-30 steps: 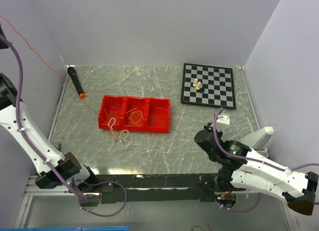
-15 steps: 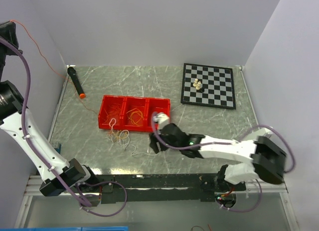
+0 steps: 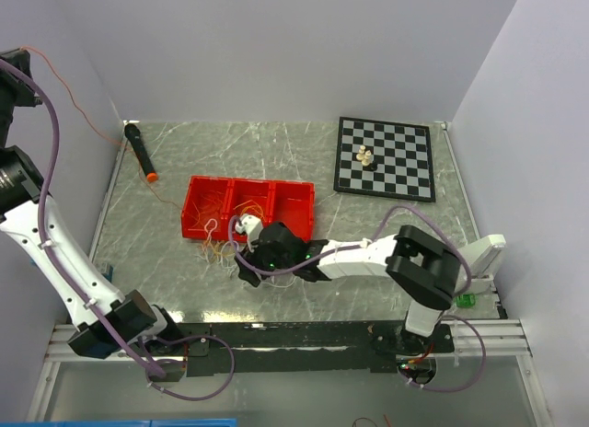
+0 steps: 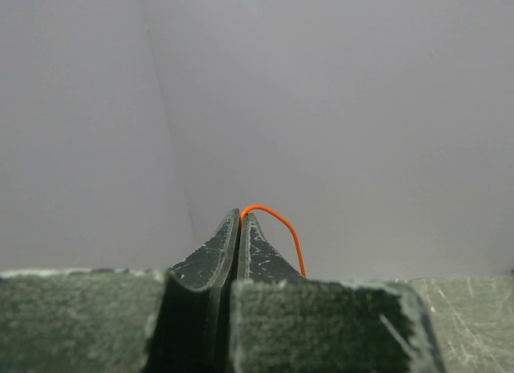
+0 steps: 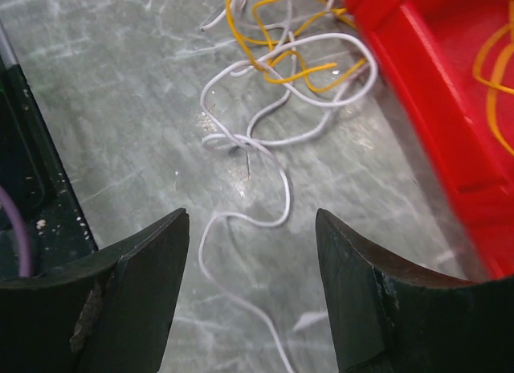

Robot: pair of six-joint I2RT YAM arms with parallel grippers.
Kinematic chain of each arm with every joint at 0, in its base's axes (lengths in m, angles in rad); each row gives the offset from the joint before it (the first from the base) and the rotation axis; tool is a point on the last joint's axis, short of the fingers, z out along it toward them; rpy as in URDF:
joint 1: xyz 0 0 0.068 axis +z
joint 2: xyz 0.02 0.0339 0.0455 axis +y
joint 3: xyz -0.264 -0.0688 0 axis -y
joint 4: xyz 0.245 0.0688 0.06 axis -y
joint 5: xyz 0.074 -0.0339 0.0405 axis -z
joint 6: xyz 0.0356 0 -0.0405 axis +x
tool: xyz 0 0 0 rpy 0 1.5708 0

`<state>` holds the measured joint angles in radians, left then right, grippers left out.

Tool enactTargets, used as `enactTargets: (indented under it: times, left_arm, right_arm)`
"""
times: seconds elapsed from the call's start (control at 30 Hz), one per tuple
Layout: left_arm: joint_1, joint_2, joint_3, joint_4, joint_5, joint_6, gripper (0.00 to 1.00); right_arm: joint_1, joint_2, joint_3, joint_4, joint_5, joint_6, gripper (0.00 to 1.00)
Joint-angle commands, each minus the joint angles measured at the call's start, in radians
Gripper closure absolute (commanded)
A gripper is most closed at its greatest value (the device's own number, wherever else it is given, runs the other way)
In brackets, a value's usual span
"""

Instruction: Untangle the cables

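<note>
A loose clump of white and yellow cables [image 3: 221, 250] lies on the table in front of the red bin [image 3: 299, 226]. More yellow cables [image 3: 248, 215] lie in the bin's middle compartment. High at the left wall, my left gripper [image 3: 20, 57] is shut on a thin orange cable [image 4: 277, 220] that runs down toward the bin. In the left wrist view the tips [image 4: 241, 214] pinch it. My right gripper [image 5: 251, 228] hangs open just above a white cable [image 5: 241, 216] at the clump's near end, touching nothing. Yellow cables [image 5: 281, 63] lie beyond it.
A chessboard [image 3: 384, 157] with a few pale pieces [image 3: 365, 156] sits at the back right. A black marker with an orange tip [image 3: 139, 149] lies at the back left. The red bin's wall [image 5: 450, 108] stands close on the right of my right gripper.
My right arm swung from the right side across to the cable clump, and its jaws opened. My left gripper stayed shut on the orange cable, sinking a little.
</note>
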<state>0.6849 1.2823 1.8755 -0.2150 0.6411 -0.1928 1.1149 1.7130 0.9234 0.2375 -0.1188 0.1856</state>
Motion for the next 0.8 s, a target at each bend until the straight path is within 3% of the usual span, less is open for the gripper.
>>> enactTargets:
  times: [0.0, 0.4, 0.53, 0.77]
  left_arm:
    - [0.004, 0.005, -0.01, -0.003, -0.032, 0.056, 0.99]
    - [0.002, 0.029, -0.004, -0.006, -0.015, 0.053, 0.99]
    - [0.002, 0.034, -0.001, -0.011, -0.017, 0.055, 0.99]
    - [0.004, 0.034, 0.007, -0.012, -0.015, 0.056, 0.99]
  right_arm:
    - [0.0, 0.077, 0.077, 0.053, -0.056, -0.06, 0.29]
    - [0.0, 0.209, 0.149, 0.059, -0.021, -0.081, 0.35]
    - [0.0, 0.235, 0.173, 0.04, -0.01, -0.068, 0.45]
    - [0.006, 0.228, 0.143, 0.023, 0.033, -0.035, 0.72]
